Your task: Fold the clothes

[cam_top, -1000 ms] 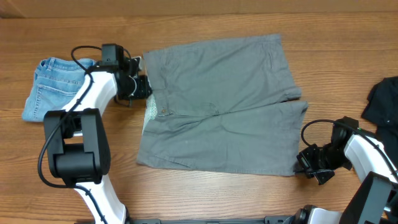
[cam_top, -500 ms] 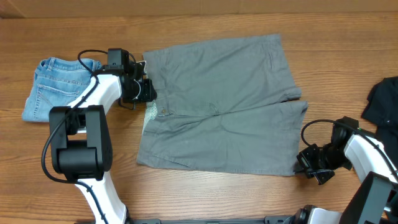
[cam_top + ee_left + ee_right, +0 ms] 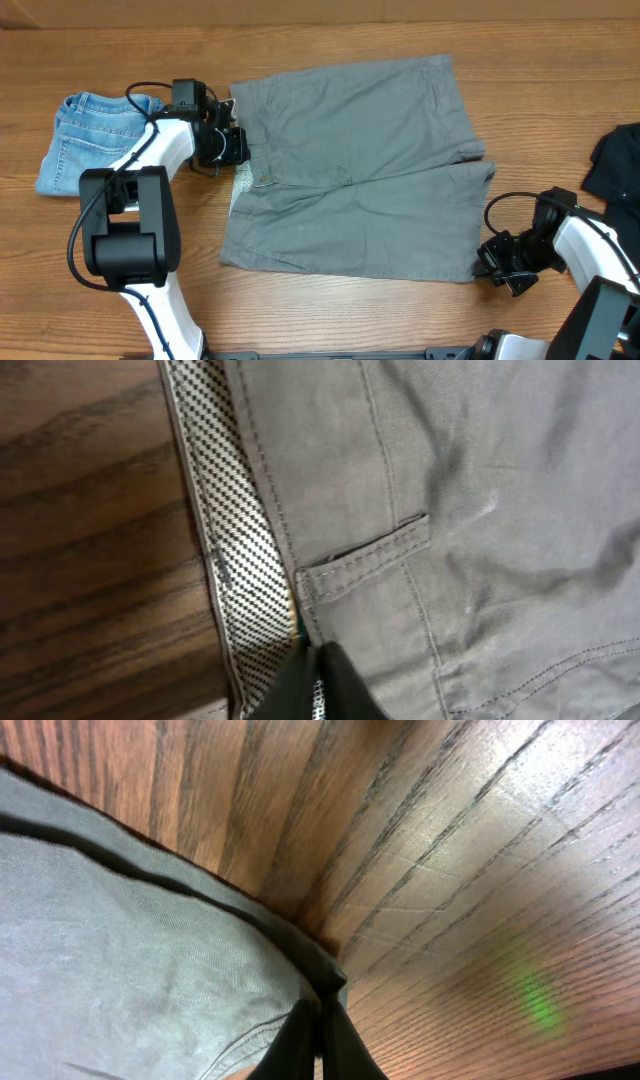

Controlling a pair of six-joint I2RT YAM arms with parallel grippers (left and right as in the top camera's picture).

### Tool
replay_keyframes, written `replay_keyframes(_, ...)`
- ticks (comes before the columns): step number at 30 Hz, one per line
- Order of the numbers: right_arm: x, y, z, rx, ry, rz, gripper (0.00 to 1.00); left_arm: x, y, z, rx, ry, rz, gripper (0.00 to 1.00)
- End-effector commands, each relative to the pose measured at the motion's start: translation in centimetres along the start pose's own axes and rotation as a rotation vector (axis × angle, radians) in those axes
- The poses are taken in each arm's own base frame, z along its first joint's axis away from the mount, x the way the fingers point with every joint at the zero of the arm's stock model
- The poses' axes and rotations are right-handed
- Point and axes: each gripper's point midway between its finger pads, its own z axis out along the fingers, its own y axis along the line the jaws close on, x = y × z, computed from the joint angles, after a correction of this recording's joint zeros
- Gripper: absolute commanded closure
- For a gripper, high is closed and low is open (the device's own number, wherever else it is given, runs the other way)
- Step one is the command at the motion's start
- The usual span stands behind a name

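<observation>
My right fingers (image 3: pixel 320 1038) pinch shut on the hem corner (image 3: pixel 330 982) of the grey shorts (image 3: pixel 350 170), my left fingers (image 3: pixel 312 682) shut on their waistband (image 3: pixel 250 560). Both ends are gripped, I judge, so the fold lifts evenly. The shorts lie flat on the surface (image 3: pixel 300 320), denim shorts (image 3: pixel 85 140) beyond

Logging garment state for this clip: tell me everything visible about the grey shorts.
The grey shorts are plain woven cloth, spread flat on the wooden table, waistband left, legs right. Seams, a belt loop, fly and checked waistband lining show. Lightly creased, not yet folded. The left gripper is shut on the waistband edge; the right gripper on the near leg's hem corner.
</observation>
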Motion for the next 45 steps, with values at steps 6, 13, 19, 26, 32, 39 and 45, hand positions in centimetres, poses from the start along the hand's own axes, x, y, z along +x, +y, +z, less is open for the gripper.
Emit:
replay_keyframes(6, -0.5, -0.4, 0.1, 0.017, -0.027, -0.003, 0.96, -2.1, -1.4, -1.2, 0.121, -0.016, -0.006, 0.96)
replay_keyframes(13, -0.9, -0.8, 0.1, 0.041, -0.048, -0.004, 0.96, -4.6, 1.1, -3.5, 0.024, -0.071, -0.034, 0.96)
replay_keyframes(19, -0.9, -0.7, 0.1, 0.040, -0.050, -0.004, 0.96, -4.1, 3.4, -3.8, -0.094, -0.053, -0.066, 0.96)
replay_keyframes(26, -1.3, -1.0, 0.0, 0.056, -0.066, -0.005, 0.96, -4.2, 6.8, -4.7, -0.241, -0.070, -0.098, 0.96)
replay_keyframes(32, -2.0, -1.7, -0.1, 0.102, -0.109, 0.006, 0.96, -4.4, 7.5, -5.0, -0.252, -0.078, -0.109, 0.96)
replay_keyframes(39, -1.3, -2.2, -0.1, 0.120, -0.082, 0.044, 0.96, -5.0, 9.1, -6.4, -0.261, -0.110, -0.181, 0.96)
replay_keyframes(45, -0.8, -2.1, 0.0, 0.107, -0.059, 0.052, 0.96, -6.6, 9.9, -8.5, -0.273, -0.152, -0.202, 0.96)
